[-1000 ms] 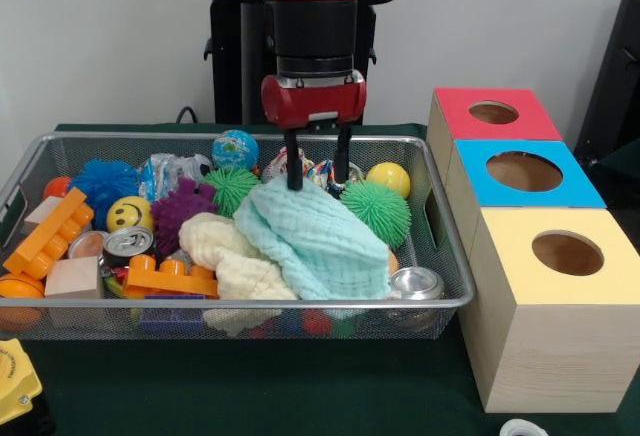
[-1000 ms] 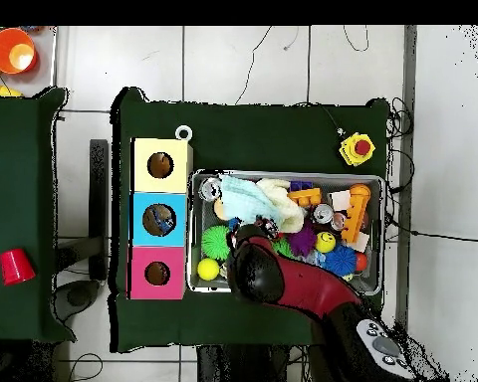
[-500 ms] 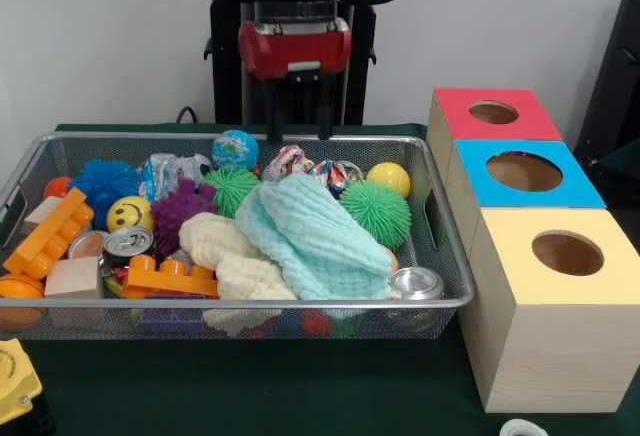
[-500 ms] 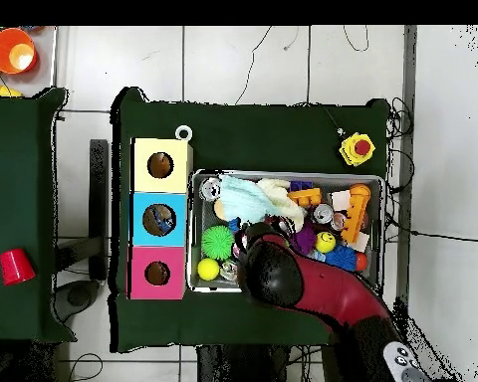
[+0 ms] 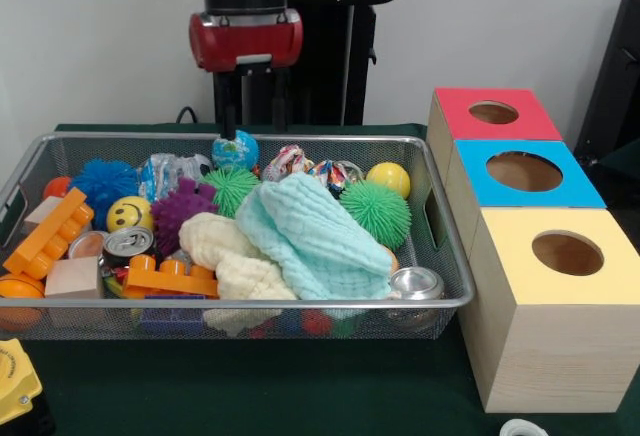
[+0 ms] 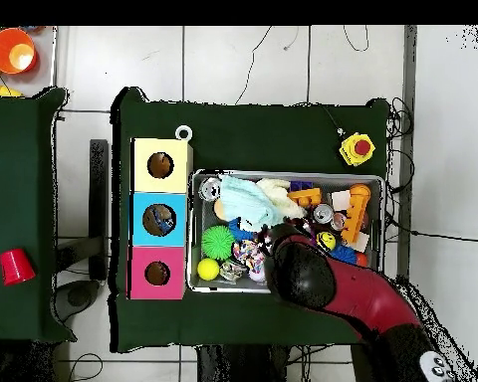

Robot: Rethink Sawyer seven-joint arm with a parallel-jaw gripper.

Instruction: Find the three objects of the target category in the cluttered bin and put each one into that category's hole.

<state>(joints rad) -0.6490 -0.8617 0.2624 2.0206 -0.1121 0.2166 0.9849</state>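
The wire mesh bin (image 5: 240, 304) is full of toys; it also shows in the overhead view (image 6: 283, 176). My gripper (image 5: 255, 126) hangs open and empty above the bin's far rim, just over a blue globe ball (image 5: 235, 148). A crushed clear bottle with a blue label (image 5: 170, 172) lies at the back left, left of and below the gripper. Two crinkly shiny pieces (image 5: 290, 161) (image 5: 336, 174) lie at the back middle; I cannot tell what they are. The round hole in the sky-blue panel (image 5: 525, 171) is in the middle box on the right, and it shows in the overhead view too (image 6: 158, 219). In the overhead view the arm hides the gripper.
A teal cloth (image 5: 315, 231) and a cream cloth (image 5: 235, 261) cover the bin's middle. Metal cans (image 5: 128, 243) (image 5: 415, 282) lie near the front. Spiky balls, orange blocks and a smiley ball fill the rest. Red-topped (image 5: 495, 113) and yellow-topped (image 5: 565, 253) boxes flank the blue one.
The gripper rose out of the bin from above the teal cloth and moved left in the front view, still open and empty. The toys have not moved.
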